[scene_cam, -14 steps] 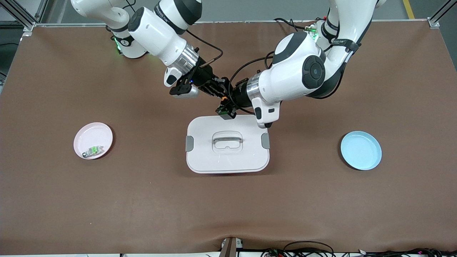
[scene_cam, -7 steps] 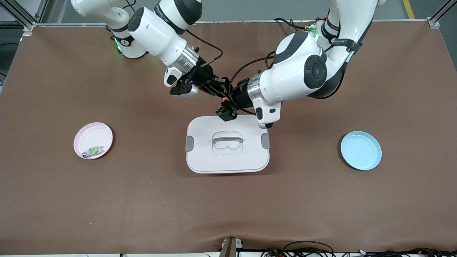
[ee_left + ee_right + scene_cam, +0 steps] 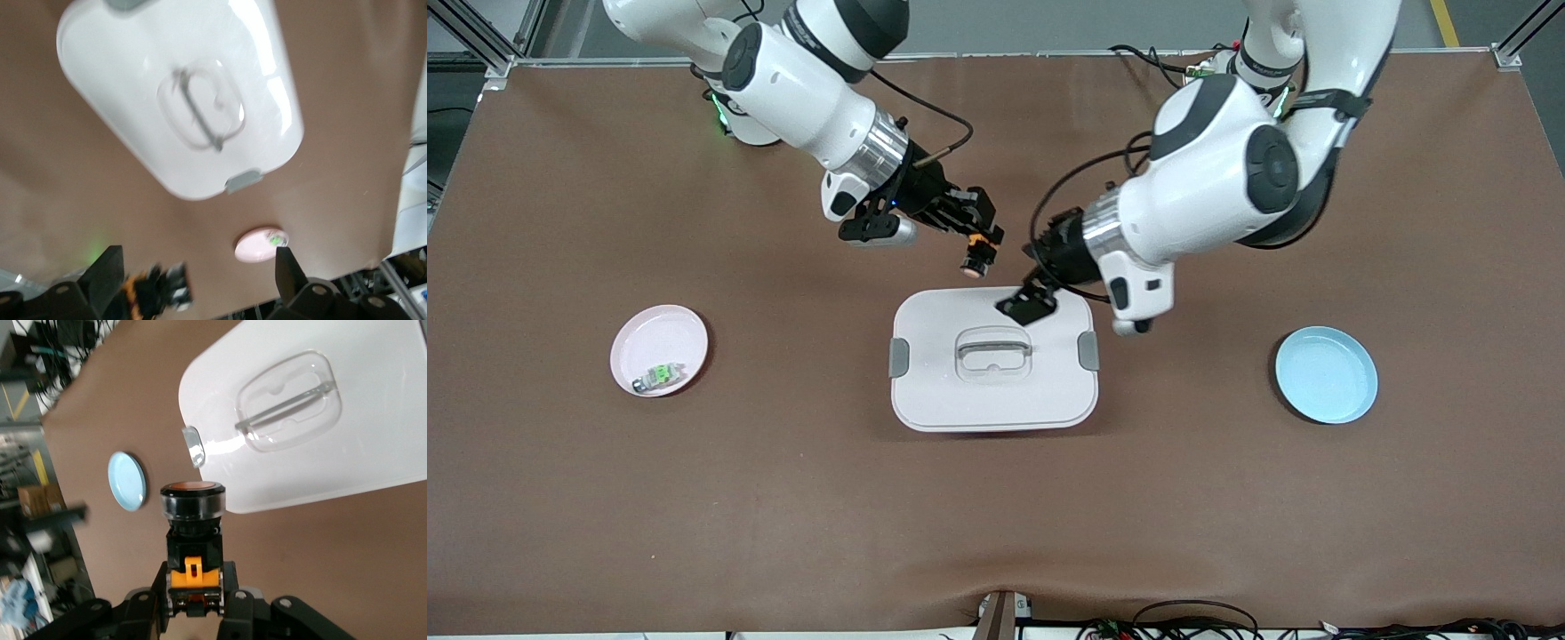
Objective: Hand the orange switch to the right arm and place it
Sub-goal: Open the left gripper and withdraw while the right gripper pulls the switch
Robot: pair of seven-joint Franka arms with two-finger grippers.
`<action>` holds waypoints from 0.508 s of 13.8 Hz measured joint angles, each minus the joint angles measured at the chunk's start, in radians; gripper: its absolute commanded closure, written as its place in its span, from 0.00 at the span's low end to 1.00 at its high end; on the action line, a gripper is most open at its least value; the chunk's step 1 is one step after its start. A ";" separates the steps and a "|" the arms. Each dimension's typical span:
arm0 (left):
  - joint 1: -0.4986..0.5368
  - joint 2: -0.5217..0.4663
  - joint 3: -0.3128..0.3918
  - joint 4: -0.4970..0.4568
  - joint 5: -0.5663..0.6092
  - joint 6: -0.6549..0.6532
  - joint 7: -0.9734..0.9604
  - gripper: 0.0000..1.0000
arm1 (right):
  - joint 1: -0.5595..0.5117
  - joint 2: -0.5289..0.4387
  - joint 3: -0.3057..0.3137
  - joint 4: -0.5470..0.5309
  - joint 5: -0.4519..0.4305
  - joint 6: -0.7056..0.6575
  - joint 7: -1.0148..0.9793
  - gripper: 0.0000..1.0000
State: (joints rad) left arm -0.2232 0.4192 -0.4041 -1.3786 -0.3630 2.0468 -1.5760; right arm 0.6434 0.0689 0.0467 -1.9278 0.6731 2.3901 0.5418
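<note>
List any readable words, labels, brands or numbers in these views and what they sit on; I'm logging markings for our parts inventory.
None can be read.
The orange switch held in the right gripper shows orange marks but no legible characters.
A dark mark on the right arm's base is too small to read.
The white lid is unmarked.

Right gripper [image 3: 976, 238] jaws clamp the orange switch [image 3: 973, 261] above the worktop [image 3: 783, 498]. Left gripper [image 3: 1028, 305] hovers over the white lid [image 3: 993, 359].
</note>
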 measured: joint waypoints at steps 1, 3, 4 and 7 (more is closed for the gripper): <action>0.010 -0.009 0.014 0.003 0.038 -0.001 0.000 0.00 | -0.024 -0.021 -0.001 -0.002 -0.035 -0.063 -0.038 1.00; 0.025 -0.023 0.046 0.003 0.114 -0.007 0.015 0.00 | -0.073 -0.061 -0.002 -0.004 -0.191 -0.197 -0.108 1.00; 0.036 -0.026 0.054 0.003 0.159 -0.017 0.041 0.00 | -0.095 -0.077 -0.002 -0.004 -0.269 -0.254 -0.151 1.00; 0.112 -0.036 0.059 0.004 0.262 -0.053 0.174 0.00 | -0.173 -0.117 -0.004 -0.006 -0.391 -0.391 -0.361 1.00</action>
State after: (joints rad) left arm -0.1114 0.3835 -0.3454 -1.3744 -0.1014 1.9935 -1.4022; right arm 0.4708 -0.0477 0.0429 -1.9334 0.2822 1.9995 0.1805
